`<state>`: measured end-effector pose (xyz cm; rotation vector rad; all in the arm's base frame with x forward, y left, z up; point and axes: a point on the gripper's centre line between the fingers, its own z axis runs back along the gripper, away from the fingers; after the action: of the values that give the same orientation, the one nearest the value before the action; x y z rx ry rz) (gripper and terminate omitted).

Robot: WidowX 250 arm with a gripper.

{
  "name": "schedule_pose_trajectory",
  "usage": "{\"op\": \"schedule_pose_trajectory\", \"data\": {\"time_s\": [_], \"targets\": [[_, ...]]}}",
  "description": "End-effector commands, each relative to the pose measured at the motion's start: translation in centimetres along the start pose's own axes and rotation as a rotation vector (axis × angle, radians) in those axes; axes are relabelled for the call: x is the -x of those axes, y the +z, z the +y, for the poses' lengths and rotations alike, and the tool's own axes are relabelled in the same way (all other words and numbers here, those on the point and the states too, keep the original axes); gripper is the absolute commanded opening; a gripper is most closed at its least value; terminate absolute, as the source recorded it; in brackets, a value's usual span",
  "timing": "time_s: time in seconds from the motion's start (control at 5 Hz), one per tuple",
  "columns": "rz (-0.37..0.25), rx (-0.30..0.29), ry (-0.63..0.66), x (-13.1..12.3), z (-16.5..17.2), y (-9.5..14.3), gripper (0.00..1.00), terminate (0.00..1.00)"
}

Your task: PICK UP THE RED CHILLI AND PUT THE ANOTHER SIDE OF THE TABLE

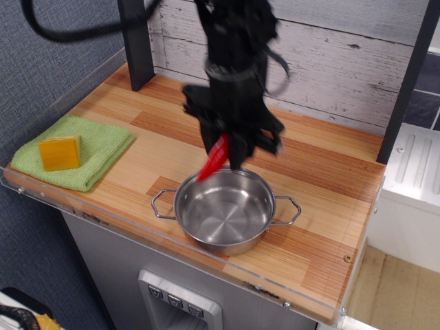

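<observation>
My black gripper (223, 152) is shut on the red chilli (214, 159) and holds it in the air above the far left rim of the steel pot (225, 210). The chilli hangs tilted, its pointed tip down to the left; its stem end is hidden between the fingers. The striped wooden table (165, 144) lies below.
A green cloth (93, 148) with a yellow sponge block (60, 152) on it lies at the table's left end. A dark post (135, 42) stands at the back left. A plank wall (344, 55) runs behind. The clear acrylic edge (117, 223) runs along the front.
</observation>
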<state>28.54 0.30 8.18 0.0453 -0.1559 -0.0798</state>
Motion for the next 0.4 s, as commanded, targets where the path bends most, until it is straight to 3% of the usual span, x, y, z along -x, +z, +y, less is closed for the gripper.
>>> {"op": "schedule_pose_trajectory", "data": {"time_s": [0.0, 0.2], "targets": [[-0.006, 0.030, 0.068, -4.7, 5.3, -1.1, 0.00, 0.00], [0.021, 0.053, 0.085, -5.6, 6.7, -3.4, 0.00, 0.00]]}}
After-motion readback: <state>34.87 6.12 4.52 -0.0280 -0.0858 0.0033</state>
